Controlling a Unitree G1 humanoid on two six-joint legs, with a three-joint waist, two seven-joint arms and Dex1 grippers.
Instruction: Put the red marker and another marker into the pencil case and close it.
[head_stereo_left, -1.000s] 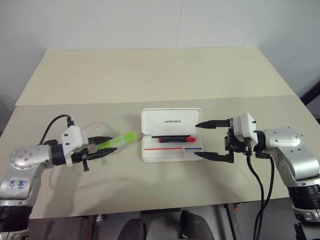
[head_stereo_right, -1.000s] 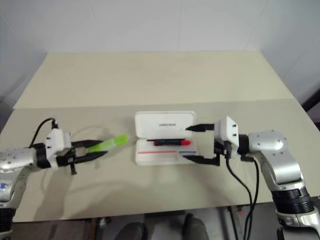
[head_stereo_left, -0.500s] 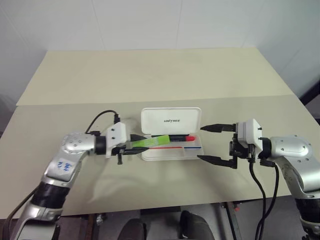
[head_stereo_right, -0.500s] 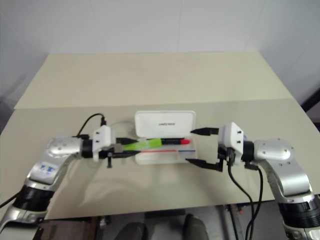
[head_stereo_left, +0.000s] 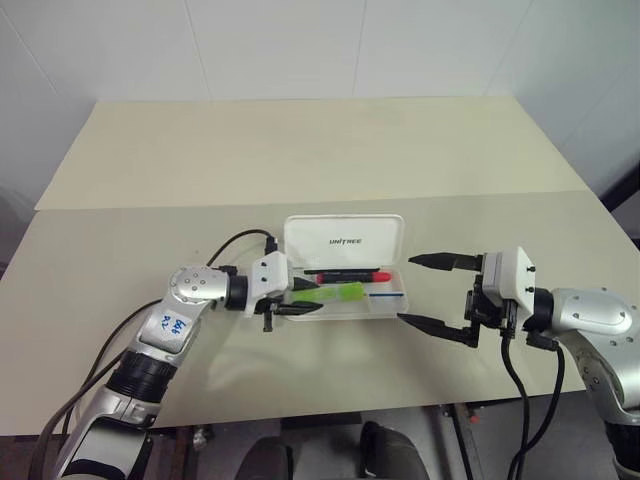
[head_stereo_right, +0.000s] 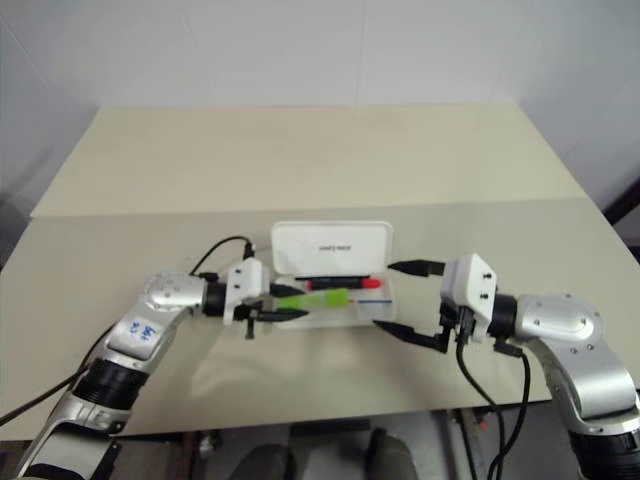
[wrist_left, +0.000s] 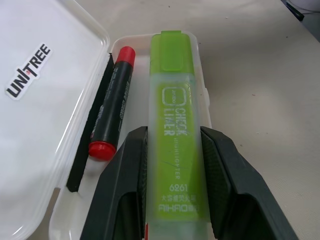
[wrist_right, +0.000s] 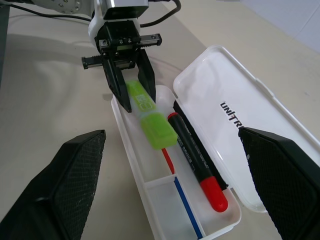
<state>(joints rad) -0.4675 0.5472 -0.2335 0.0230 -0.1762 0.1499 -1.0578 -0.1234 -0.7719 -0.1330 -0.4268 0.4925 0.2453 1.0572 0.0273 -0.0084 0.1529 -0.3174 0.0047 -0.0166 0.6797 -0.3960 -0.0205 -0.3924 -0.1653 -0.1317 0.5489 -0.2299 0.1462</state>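
Note:
The white pencil case (head_stereo_left: 345, 240) lies open at the table's middle, its lid laid back with the lettering showing. The red marker (head_stereo_left: 350, 275), a black barrel with red ends, lies in the tray along the hinge side. My left gripper (head_stereo_left: 318, 296) is shut on the barrel of the light-green marker (wrist_left: 177, 145). It holds that marker lengthwise over the tray, beside the red marker (wrist_left: 112, 115), with the cap end pointing right. I cannot tell whether the marker rests on the tray floor. To the right of the case, my right gripper (head_stereo_left: 405, 289) stands open with nothing between its fingers.
A thin red line and a blue line (wrist_right: 187, 207) run along the tray floor, by a small divider at its right end. The cream table (head_stereo_left: 300, 160) has a seam across its middle. Its front edge is close below the arms. Cables trail from both wrists.
My left gripper has carried the green marker rightward from left of the case to over its tray. My right gripper has drawn back from the case's right end, still open.

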